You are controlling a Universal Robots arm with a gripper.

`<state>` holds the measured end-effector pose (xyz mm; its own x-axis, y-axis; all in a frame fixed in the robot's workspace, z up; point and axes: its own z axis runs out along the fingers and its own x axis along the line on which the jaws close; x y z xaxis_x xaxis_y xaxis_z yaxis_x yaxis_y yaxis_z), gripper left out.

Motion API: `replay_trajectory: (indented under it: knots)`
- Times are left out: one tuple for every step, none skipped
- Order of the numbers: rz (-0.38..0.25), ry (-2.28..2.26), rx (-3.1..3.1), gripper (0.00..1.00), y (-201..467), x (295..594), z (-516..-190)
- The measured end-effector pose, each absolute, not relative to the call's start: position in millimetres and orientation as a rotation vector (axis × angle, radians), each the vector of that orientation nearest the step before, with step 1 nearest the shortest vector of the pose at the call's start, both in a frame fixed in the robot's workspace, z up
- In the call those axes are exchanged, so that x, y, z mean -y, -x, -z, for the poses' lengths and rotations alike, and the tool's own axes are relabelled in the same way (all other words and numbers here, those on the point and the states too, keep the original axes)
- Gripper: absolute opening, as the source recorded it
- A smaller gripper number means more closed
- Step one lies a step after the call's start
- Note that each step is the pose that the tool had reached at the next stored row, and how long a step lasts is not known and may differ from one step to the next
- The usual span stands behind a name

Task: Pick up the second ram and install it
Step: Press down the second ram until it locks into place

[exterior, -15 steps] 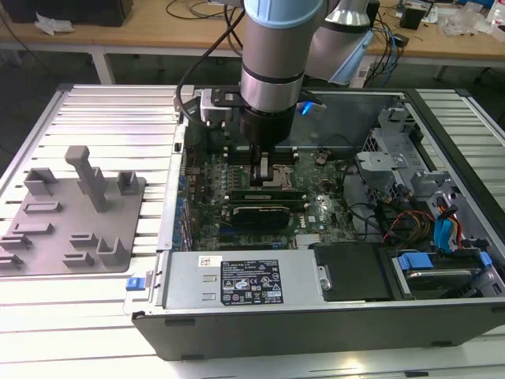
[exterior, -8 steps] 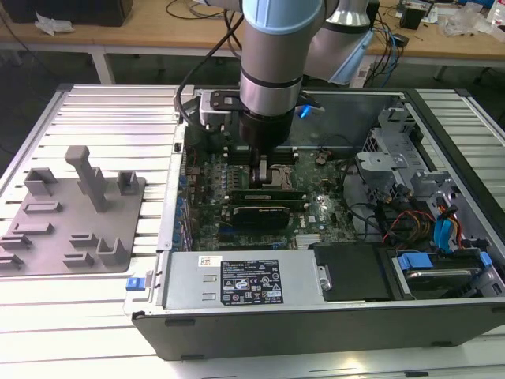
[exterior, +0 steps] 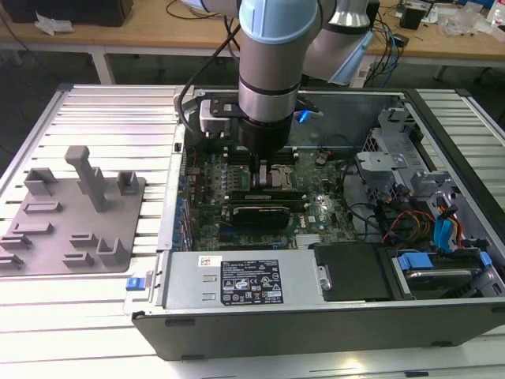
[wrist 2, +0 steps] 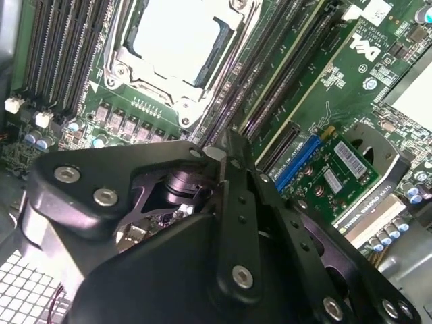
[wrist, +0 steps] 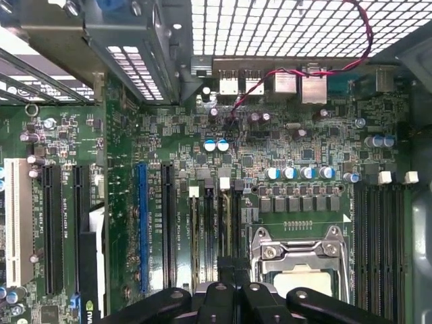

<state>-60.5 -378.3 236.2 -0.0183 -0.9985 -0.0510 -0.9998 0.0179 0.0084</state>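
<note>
I see the black metal gripper [wrist 2: 226,158] lowered into the open computer case [exterior: 442,150], its jaws closed together over a thin edge, seemingly the second ram [wrist: 224,229], at the slots beside the square silver processor [wrist 2: 175,34].

Green motherboard [wrist: 297,142] with dark slots under the black gripper [wrist: 229,273]. Silver processor socket [wrist 2: 177,42] just beside the jaws. Blue slot [wrist: 142,223] and white slot [wrist: 18,223] farther off to one side of the jaws. Red-black wire [wrist: 297,67] over a white-lit grille [wrist: 270,27]. Grey fixture plate [exterior: 75,209] on the pale ribbed bench [exterior: 47,308], well apart from the jaws. Arm [exterior: 272,55] is light blue and silver-grey.
</note>
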Motion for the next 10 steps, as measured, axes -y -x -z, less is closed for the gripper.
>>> replay_trajectory:
  knots:
    - [-0.064,2.179,-2.219,0.08,60.6,378.2,-233.5]
    - [-0.063,2.179,-2.219,0.08,60.6,378.3,-232.8]
    - [-0.063,2.179,-2.219,0.08,60.6,378.3,-230.7]
    - [-0.063,2.179,-2.219,0.08,60.7,378.4,-229.7]
    - [-0.063,2.179,-2.219,0.08,60.6,378.3,-229.4]
    - [-0.063,2.178,-2.219,0.08,60.6,378.3,-229.3]
    - [-0.063,2.178,-2.219,0.08,60.6,378.3,-229.3]
    - [-0.063,2.178,-2.219,0.08,60.6,378.3,-228.6]
    - [-0.063,2.179,-2.219,0.08,60.7,378.3,-227.4]
    - [-0.063,2.179,-2.219,0.08,60.6,378.3,-227.3]
